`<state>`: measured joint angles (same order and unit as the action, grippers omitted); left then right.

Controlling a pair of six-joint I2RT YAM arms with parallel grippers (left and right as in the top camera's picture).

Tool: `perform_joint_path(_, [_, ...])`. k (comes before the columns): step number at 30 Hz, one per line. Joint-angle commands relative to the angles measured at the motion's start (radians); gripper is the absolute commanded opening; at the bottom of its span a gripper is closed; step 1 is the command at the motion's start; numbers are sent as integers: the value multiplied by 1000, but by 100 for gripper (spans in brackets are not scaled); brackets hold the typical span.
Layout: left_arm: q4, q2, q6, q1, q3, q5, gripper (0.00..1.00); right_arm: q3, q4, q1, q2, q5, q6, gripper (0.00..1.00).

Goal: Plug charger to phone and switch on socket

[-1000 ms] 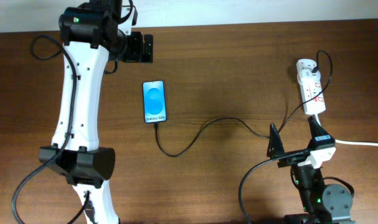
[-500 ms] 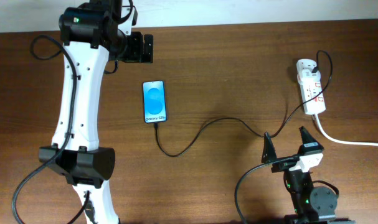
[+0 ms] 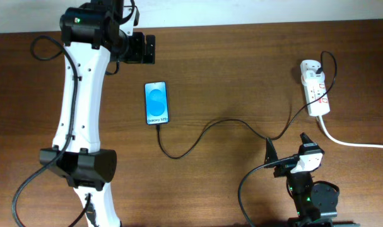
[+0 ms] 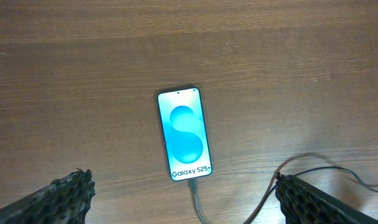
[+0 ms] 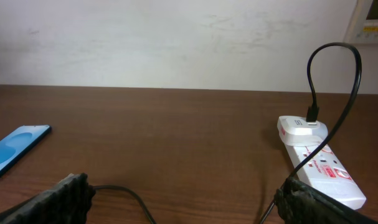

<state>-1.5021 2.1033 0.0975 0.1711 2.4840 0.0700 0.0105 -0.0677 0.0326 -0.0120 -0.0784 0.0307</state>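
The phone [image 3: 156,103] lies flat on the wooden table with its blue screen up; it also shows in the left wrist view [image 4: 184,133] and at the left edge of the right wrist view [image 5: 14,149]. The charger [image 3: 204,134], a thin black cable, is plugged into the phone's near end [image 4: 192,185] and runs right to an adapter in the socket [image 3: 316,87], a white power strip [image 5: 319,163]. My left gripper [image 4: 182,205] is open, high above the phone. My right gripper [image 3: 286,148] is open and empty, low near the front edge, below the socket.
A thick white cord [image 3: 352,142] leaves the socket toward the right edge. The left arm's white body [image 3: 81,107] stands left of the phone. A pale wall [image 5: 176,37] lies beyond the table's far edge.
My right arm has drawn back from the socket toward the front edge of the table and lowered. The phone, charger and left arm have not moved.
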Motion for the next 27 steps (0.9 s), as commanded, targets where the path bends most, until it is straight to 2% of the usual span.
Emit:
perform_joint_path(1, [1,-24,-5,-1,0,-7,99,-5,-5,6,8,9,8,98])
perform_joint_path(9, [-10,-29,-5,-2,0,-14,99,-5,-5,6,8,9,8,98])
perform_joint_path(12, [-28,-92,-5,-11,-40,-52,99,-5,-5,6,8,8,8,98])
perform_joint_path(22, [762,-804,-16,-105,-1119,-47,99,-5,-5,6,8,9,8,98])
perform_joint_path(25, [928,-962,-101,-105,-1330,-29,99,-5,-5,6,8,9,7,98])
perform_joint_path(27, [1045,-1080,-200,-105,-1469,16,99,-5,-5,6,8,8,8,98])
